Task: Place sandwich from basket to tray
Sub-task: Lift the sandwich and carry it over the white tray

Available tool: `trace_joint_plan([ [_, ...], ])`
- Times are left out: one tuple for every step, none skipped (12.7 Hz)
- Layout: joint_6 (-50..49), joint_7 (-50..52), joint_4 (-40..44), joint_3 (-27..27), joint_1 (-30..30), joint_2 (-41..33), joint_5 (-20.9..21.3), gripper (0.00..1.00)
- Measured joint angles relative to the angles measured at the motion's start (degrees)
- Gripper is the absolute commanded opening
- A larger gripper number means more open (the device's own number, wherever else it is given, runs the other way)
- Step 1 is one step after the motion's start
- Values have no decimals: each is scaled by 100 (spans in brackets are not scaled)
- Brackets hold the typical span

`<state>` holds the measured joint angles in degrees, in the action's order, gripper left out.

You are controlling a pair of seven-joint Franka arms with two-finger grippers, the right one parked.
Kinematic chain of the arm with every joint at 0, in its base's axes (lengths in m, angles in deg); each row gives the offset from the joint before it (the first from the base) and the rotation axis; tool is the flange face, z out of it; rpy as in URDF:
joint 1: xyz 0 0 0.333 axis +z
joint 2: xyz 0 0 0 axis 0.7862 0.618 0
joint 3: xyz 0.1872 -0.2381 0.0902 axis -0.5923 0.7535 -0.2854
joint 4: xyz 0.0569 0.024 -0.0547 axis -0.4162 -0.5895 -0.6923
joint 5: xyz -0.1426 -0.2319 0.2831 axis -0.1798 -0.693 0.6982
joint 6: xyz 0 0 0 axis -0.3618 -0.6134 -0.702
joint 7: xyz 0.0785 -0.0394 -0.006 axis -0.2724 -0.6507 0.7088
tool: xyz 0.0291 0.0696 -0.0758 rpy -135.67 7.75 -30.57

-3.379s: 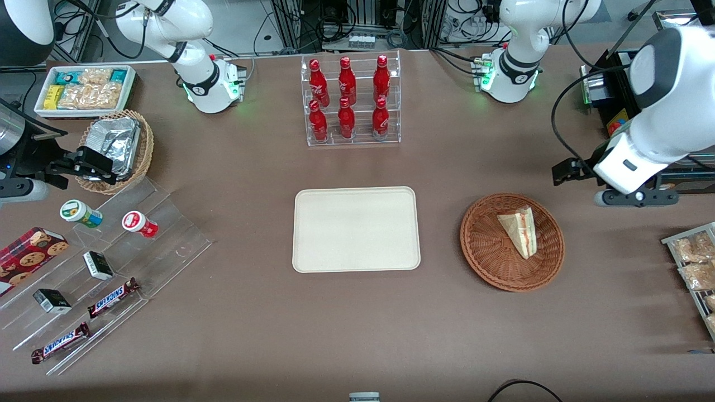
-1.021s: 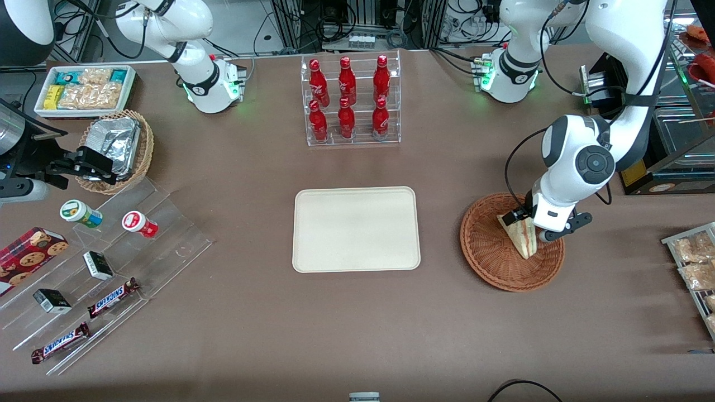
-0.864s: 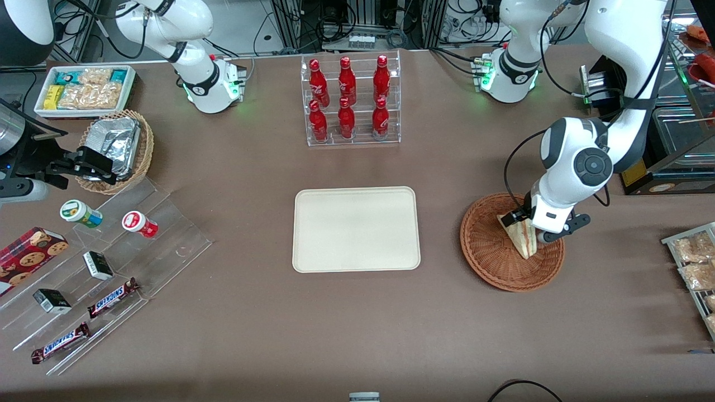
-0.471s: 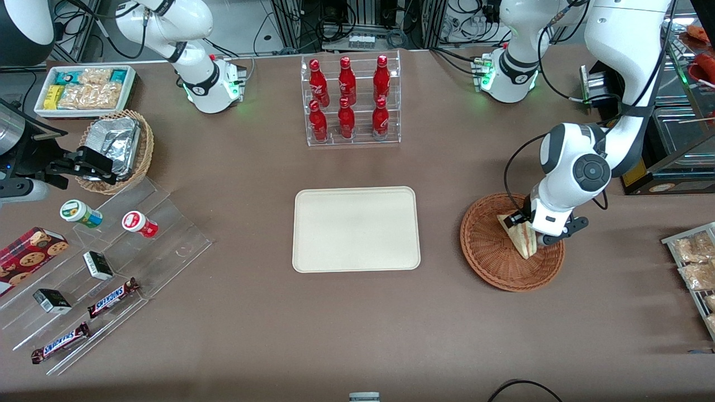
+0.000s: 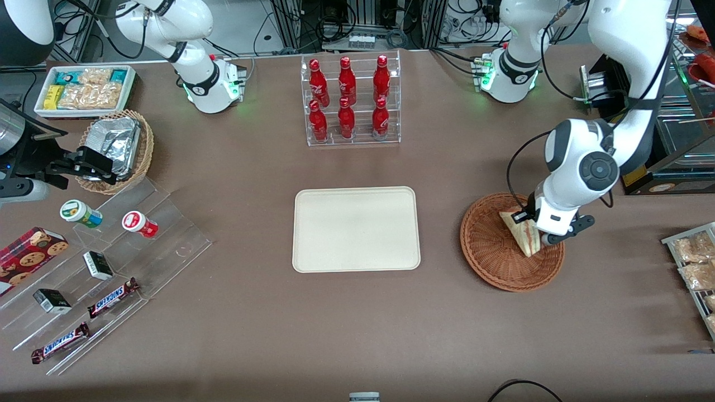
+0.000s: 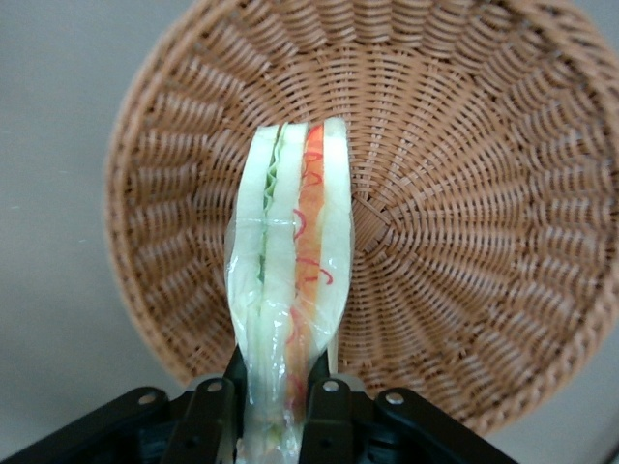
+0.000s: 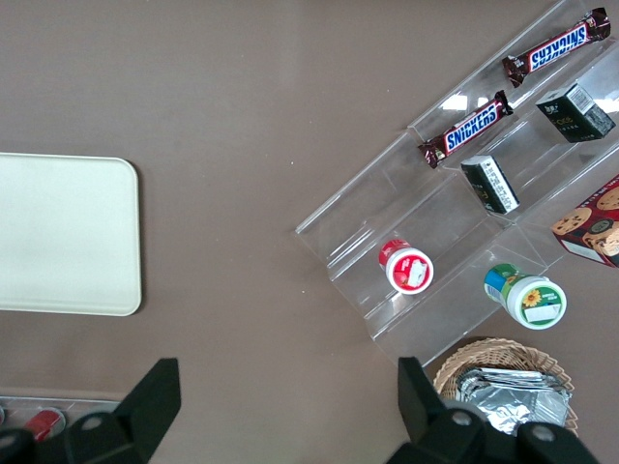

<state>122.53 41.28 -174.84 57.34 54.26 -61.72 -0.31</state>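
The sandwich [image 5: 522, 233], a wrapped white wedge with red and green filling, is held over the reddish-brown wicker basket [image 5: 491, 262] toward the working arm's end of the table. My left gripper [image 5: 536, 233] is shut on the sandwich; in the left wrist view its fingers [image 6: 215, 411] press both faces of the sandwich [image 6: 290, 280], which hangs above the basket [image 6: 464, 193]. The cream-white tray [image 5: 356, 229] lies flat at the table's middle and shows partly in the right wrist view [image 7: 63, 235].
A clear rack of red bottles [image 5: 349, 100] stands farther from the front camera than the tray. A tan basket with foil [image 5: 115, 146], a snack bin [image 5: 84, 89] and a clear stepped stand [image 5: 111, 268] lie toward the parked arm's end. Snack packets [image 5: 692, 262] lie beside the basket.
My gripper came down onto the sandwich in the basket and closed on it. In the last half second it has risen slightly with the sandwich, whose wide end has tipped upward.
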Motion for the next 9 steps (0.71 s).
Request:
trace_joint_plan([
  [-233,-1,116,5,-9,-127,2,0],
  [-443,-3,210,9,-17,-258,5,0],
  [-590,-8,273,10,-25,-385,38,0],
  [-718,-21,315,12,-37,-508,125,0],
  [-878,-78,348,17,-63,-629,200,0],
  [-1070,-170,414,26,-125,-740,218,0],
  [-1286,-238,516,48,-200,-826,222,0],
  [-1464,-278,633,145,-262,-887,224,0],
  [-1564,-287,713,314,-306,-923,226,0],
])
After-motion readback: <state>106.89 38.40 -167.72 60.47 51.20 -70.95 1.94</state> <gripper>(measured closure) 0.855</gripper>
